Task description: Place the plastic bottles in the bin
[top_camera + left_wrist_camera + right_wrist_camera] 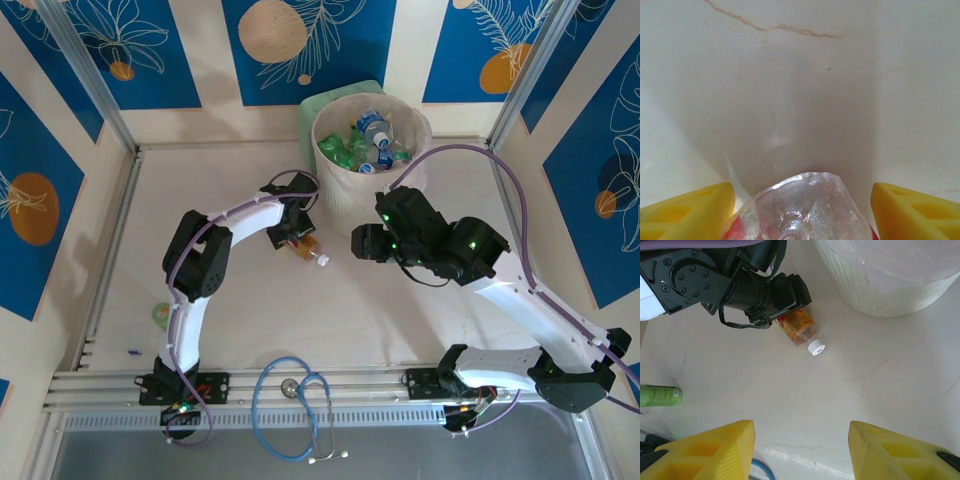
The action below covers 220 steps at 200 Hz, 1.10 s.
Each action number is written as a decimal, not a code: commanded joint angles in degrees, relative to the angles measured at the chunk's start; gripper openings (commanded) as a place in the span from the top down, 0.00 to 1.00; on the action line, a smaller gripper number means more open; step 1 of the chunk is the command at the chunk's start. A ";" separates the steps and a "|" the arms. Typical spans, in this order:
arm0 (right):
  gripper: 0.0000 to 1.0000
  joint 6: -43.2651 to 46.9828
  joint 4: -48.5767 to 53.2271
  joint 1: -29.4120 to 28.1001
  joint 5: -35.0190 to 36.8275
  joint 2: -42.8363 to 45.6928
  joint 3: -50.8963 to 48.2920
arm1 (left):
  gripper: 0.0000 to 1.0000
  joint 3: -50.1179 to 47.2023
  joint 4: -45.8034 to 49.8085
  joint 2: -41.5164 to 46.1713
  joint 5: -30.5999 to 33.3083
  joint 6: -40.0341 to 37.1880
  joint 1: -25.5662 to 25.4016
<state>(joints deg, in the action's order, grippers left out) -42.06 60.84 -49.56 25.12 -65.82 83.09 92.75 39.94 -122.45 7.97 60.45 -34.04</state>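
A clear plastic bottle (308, 250) with an orange-red label and a white cap lies on the table just left of the bin (345, 200). My left gripper (296, 235) is closing around its base end. In the left wrist view the bottle's clear bottom (805, 210) fills the space between the yellow fingers (695, 215). The right wrist view looks at the same bottle (801, 329) and the bin wall (880, 285). My right gripper (365, 243) hangs open above bare table right of the bottle, nothing between its fingertips (801, 440). Several bottles (372, 140) lie inside the bin. A green bottle (160, 315) lies far left.
A blue-tubed stethoscope (295, 400) lies at the near edge between the arm bases. A pale green box (330, 100) stands behind the bin. The metal rail runs along the near edge, and walls close in the left, right and back.
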 commanded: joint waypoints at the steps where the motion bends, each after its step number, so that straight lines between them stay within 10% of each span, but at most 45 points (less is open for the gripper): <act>1: 0.48 -1.00 0.16 -0.53 0.67 0.34 0.36 | 0.33 0.90 1.63 1.46 0.03 -0.24 -0.76; 220: 0.40 1.02 -10.74 10.10 -28.90 -1.50 0.94 | 0.39 -19.16 -23.49 42.11 -25.87 -0.68 3.63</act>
<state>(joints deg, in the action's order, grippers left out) -41.95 50.96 -39.77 1.26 -65.80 81.73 74.98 23.29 -82.04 -11.75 58.39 -30.74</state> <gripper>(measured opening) 0.586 0.615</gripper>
